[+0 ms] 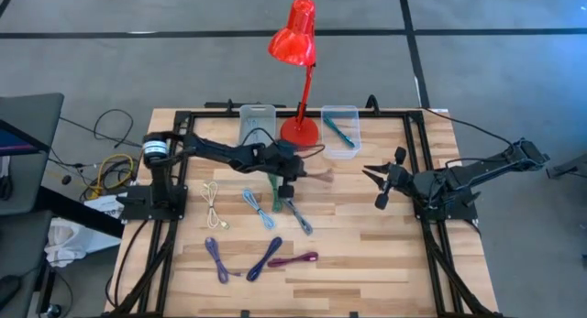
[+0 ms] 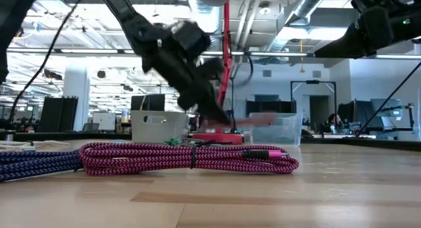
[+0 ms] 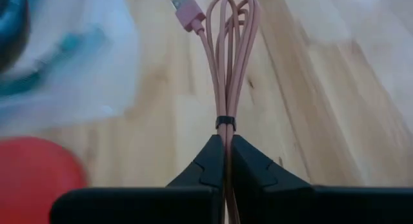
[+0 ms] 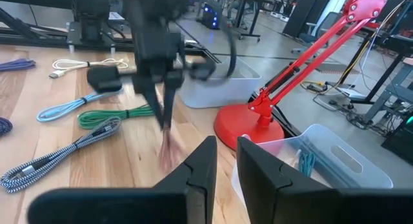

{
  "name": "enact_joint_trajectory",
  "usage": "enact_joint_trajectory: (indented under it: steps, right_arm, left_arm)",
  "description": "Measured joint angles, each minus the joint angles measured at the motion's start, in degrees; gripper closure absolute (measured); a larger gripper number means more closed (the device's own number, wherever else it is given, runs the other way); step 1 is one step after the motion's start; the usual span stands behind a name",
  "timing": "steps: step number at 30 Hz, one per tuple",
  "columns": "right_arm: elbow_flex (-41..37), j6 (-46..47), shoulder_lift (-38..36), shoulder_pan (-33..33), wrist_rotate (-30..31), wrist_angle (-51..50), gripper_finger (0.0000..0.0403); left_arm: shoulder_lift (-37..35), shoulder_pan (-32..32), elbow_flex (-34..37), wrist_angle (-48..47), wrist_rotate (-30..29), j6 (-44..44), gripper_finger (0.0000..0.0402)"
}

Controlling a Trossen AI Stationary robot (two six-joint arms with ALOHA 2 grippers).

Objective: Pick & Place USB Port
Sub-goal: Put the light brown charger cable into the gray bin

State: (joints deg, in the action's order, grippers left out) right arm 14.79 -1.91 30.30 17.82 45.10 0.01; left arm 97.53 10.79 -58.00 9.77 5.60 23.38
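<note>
My left gripper (image 1: 298, 174) reaches over the table's middle, in front of the red lamp's base (image 1: 300, 130), and is shut on a bundled pink USB cable (image 1: 318, 177). In the left wrist view the cable's loops and plug (image 3: 184, 8) stick out past the fingers. The low view shows this gripper (image 2: 214, 110) blurred, above the table. My right gripper (image 1: 380, 187) waits open near the table's right side, touching nothing. A clear bin (image 1: 341, 130) right of the lamp holds a teal cable (image 1: 341, 132); another clear bin (image 1: 257, 123) stands left of it. My left gripper pinches the pink cable bundle between its two fingers, just behind the dark tie band (image 3: 224, 122). The fingers (image 3: 206, 162) lie along the bundle. They slant down from the table's left side. The loops and plug reach out beyond the fingertips (image 4: 169, 146); whether they touch the table I cannot tell.
Other coiled cables lie on the wood: cream (image 1: 213, 194), light blue (image 1: 252, 203), green (image 1: 275, 194), grey braided (image 1: 298, 217), purple (image 1: 217, 258), dark blue (image 1: 264, 257) and magenta (image 1: 293, 260). The lamp's stem (image 1: 305, 89) rises behind the left gripper. Bare wood shows between the two grippers.
</note>
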Motion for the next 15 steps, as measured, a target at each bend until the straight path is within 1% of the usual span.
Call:
enact_joint_trajectory:
  steps: [3, 5, 8, 10, 12, 15]
  right_arm:
    - [0.0, 0.2, 0.0, 0.0, 0.0, 0.0, 0.0349]
    - [0.0, 0.4, 0.0, 0.0, 0.1, -0.1, 0.0349]
    - [0.0, 0.5, 0.0, 0.0, 0.2, -0.2, 0.0349]
    - [0.0, 0.5, 0.0, 0.0, 0.2, -0.1, 0.0349]
    - [0.0, 0.5, 0.0, 0.0, 0.2, -0.1, 0.0349]
    - [0.0, 0.9, 0.0, 0.0, 0.2, 0.0, 0.0349]
  left_arm:
    - [-5.0, 0.3, 0.0, -1.6, -2.3, 0.0, 0.0390]
    - [-8.7, 0.8, -0.1, -3.3, -4.8, 0.2, 0.0390]
    - [-13.2, 1.9, -0.1, -8.4, -11.3, 0.2, 0.0390]
    - [-15.2, 3.0, -0.1, -11.6, -15.3, 0.2, 0.0390]
    - [-17.0, 4.5, -0.1, -14.7, -17.8, -0.8, 0.0390]
    - [-18.2, 7.3, -0.1, -17.5, -19.7, -2.8, 0.0390]
